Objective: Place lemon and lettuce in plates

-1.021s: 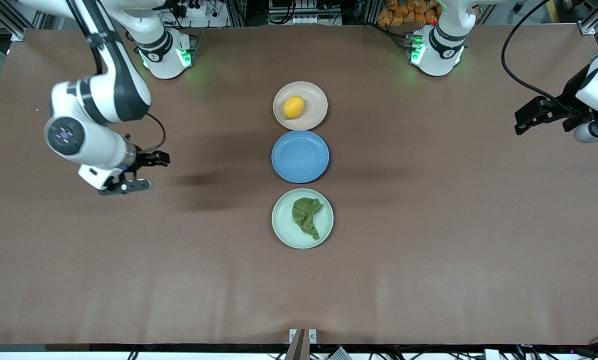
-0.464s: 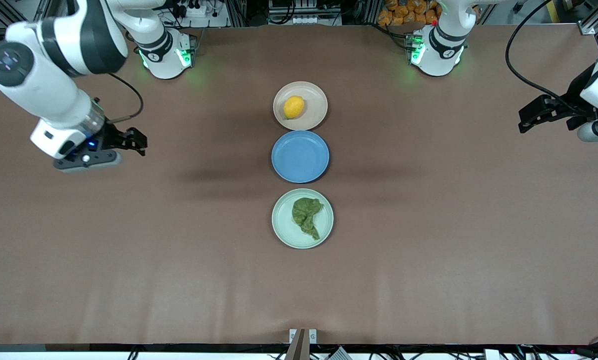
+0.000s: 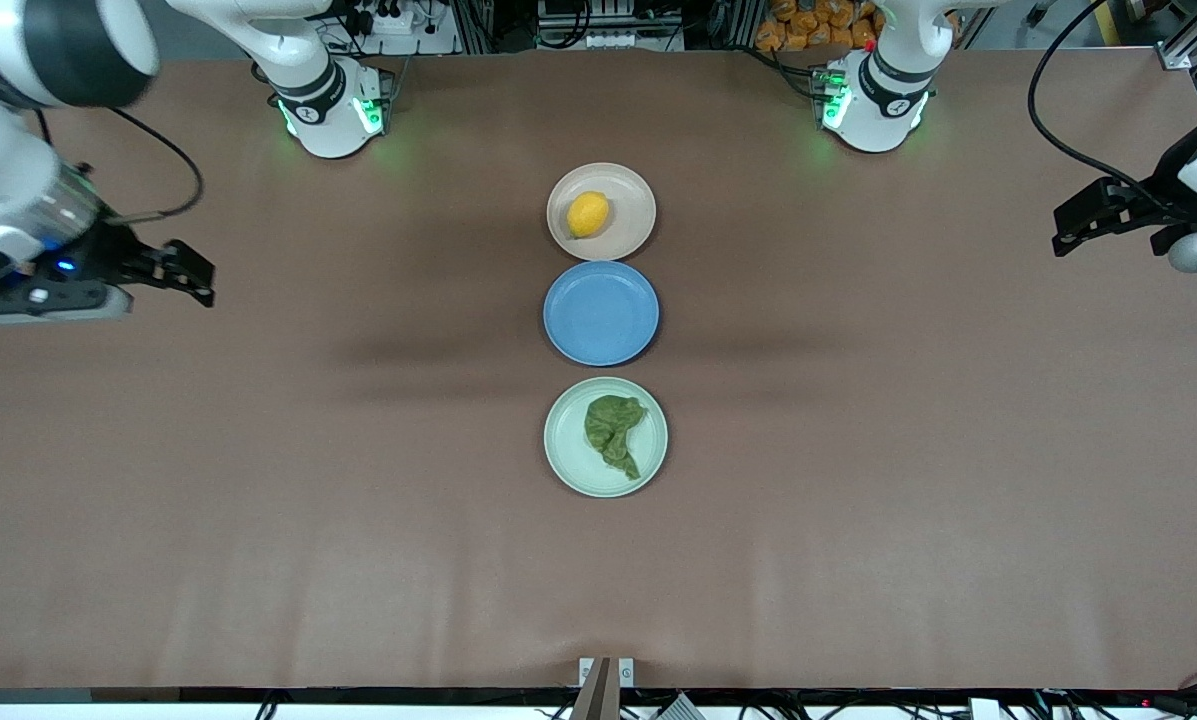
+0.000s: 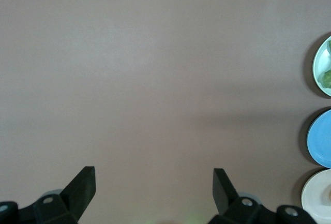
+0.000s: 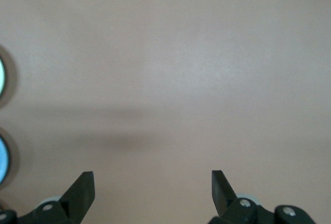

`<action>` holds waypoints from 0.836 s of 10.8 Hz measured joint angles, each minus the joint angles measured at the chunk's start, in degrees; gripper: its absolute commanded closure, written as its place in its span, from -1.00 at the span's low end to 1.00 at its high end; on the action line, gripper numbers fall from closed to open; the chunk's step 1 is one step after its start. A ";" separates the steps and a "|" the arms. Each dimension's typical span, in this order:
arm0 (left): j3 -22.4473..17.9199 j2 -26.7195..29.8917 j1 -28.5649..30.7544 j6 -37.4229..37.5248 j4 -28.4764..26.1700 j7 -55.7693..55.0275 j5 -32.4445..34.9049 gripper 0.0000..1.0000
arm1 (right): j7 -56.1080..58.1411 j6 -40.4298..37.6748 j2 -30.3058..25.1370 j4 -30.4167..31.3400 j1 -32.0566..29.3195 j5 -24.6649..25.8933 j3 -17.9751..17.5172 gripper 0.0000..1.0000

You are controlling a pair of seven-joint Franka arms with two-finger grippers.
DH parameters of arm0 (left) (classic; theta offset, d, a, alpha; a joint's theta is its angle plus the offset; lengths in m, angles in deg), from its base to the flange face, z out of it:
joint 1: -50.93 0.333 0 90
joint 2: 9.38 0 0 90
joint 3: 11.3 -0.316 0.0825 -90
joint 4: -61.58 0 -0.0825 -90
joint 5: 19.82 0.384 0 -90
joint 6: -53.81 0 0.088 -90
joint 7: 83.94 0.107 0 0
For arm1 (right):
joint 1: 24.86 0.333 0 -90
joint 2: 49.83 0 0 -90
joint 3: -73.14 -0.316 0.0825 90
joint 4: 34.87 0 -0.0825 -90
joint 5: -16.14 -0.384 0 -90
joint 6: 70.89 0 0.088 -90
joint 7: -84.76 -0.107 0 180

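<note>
Lemon (image 3: 588, 214) seen in beige plate (image 3: 630, 234), lettuce (image 3: 614, 432) in mint plate (image 3: 568, 462).
Right gripper (image 3: 190, 273) spread at table's 9 o'clock; left gripper (image 3: 1080, 222) spread at 3 o'clock, both empty.

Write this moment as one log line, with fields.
lemon: on beige plate | lettuce: on green plate | left gripper: open, empty | right gripper: open, empty
</note>
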 measured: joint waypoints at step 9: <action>0.64 0.34 -0.15 0.01 0.40 0.04 -0.14 -1.00 | 0.55 -12.98 -0.31 -14.15 2.11 -2.59 5.55 -1.00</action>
